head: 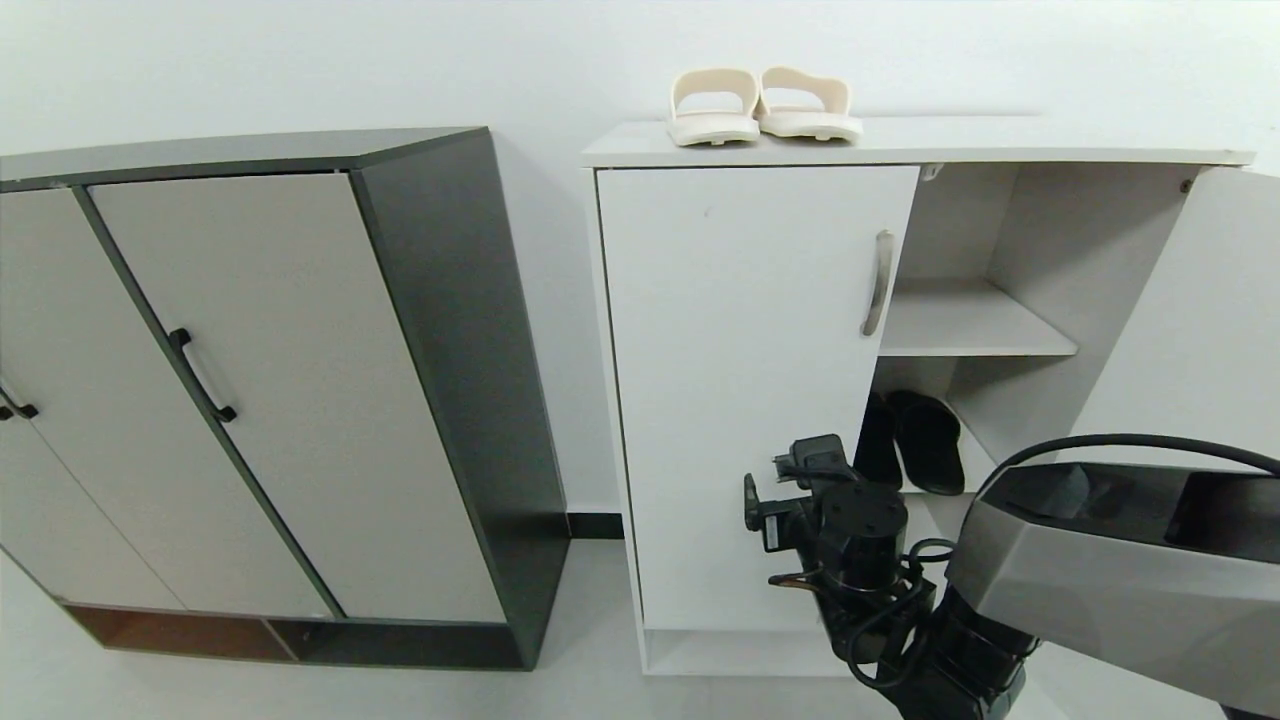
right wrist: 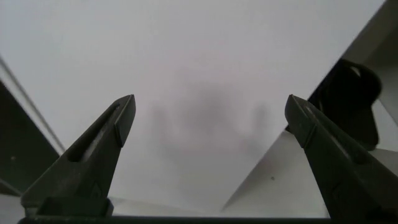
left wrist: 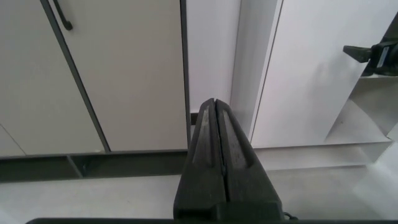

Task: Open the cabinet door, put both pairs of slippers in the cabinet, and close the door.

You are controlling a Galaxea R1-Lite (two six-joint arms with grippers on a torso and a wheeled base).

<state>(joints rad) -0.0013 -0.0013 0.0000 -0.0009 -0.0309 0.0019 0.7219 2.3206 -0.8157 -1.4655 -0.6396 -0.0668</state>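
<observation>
**Me:** My right gripper's (right wrist: pixel 208 109) fingers (right wrist: pixel 93 155) are spread wide with nothing between them, low and close to the closed left door (head: pixel 750 400) of the white cabinet (head: pixel 1000 150).

**Asker:** And your left?

**Me:** My left gripper (left wrist: pixel 214 102) is pressed together, empty, low before the gap between the grey cabinet (head: pixel 300 380) and the white one.

**Asker:** The slippers?

**Me:** The black slippers (head: pixel 915 440) lie inside, under the shelf (head: pixel 970 320), by the open right door (head: pixel 1200 330). The beige slippers (head: pixel 765 105) sit on top, side by side.
</observation>
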